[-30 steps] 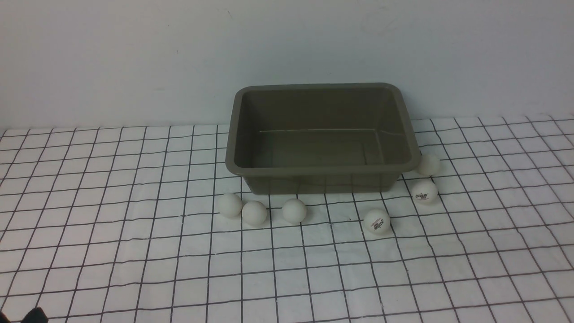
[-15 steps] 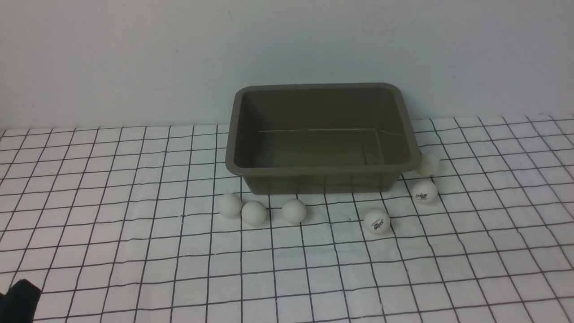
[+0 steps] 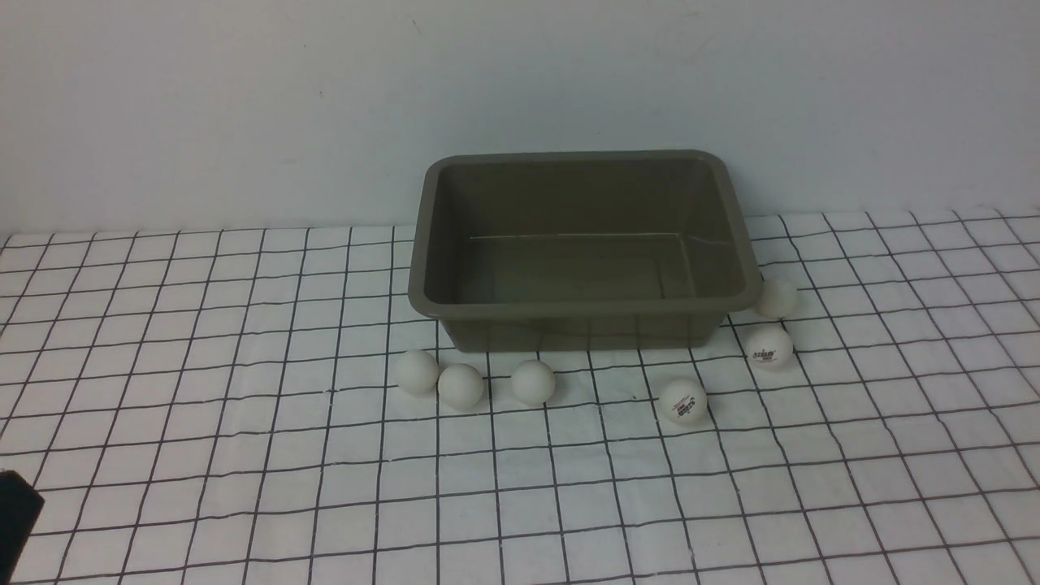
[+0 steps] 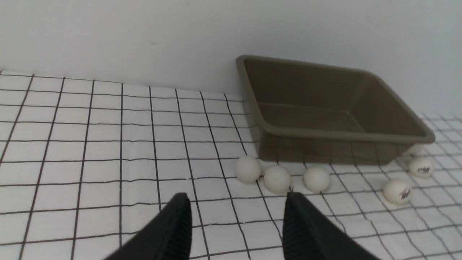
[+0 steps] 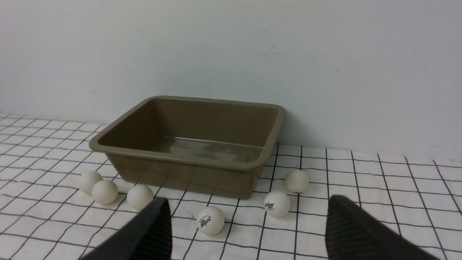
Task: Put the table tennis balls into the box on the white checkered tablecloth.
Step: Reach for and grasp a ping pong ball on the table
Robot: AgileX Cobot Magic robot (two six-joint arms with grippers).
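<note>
The olive-grey box [image 3: 569,307] stands empty on the white checkered tablecloth [image 3: 244,455] near the back wall. Six white table tennis balls lie on the cloth. Three sit in front of the box's left end [image 3: 417,371] [image 3: 461,385] [image 3: 533,382]. One with a logo [image 3: 682,400] lies in front of its right end, and two [image 3: 769,347] [image 3: 776,298] lie by its right front corner. My left gripper [image 4: 237,196] is open and empty, short of the left three balls [image 4: 277,179]. My right gripper [image 5: 248,200] is open and empty, short of the logo balls [image 5: 210,220] [image 5: 277,204].
A plain white wall rises just behind the box. A dark piece of the left arm [image 3: 12,520] shows at the bottom left edge of the front view. The right arm is out of the front view. The cloth is slightly wrinkled.
The dark piece of the left arm at the bottom left of the front view has risen and shifted toward the left edge. The balls and the box have not moved.
</note>
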